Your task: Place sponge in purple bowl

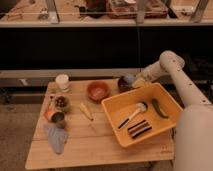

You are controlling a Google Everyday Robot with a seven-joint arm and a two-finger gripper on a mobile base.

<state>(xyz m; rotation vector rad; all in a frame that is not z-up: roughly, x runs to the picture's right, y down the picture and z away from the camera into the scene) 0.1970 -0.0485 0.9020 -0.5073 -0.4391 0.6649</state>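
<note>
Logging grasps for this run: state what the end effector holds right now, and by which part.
The end effector is over the purple bowl with the sponge at its tip. Whether it grips it, and by which part, cannot be told.

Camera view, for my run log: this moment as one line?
gripper: over purple bowl | sponge: at gripper | yellow bin: beside bowl | release: cannot be told

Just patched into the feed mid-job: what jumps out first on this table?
The big orange bin fills the table's right side, holding a brush, dark bars and a green item. Behind its far edge, the white arm reaches in from the right, its pincer with the sponge at the purple bowl. An orange bowl sits mid-table, a white cup far left.
</note>
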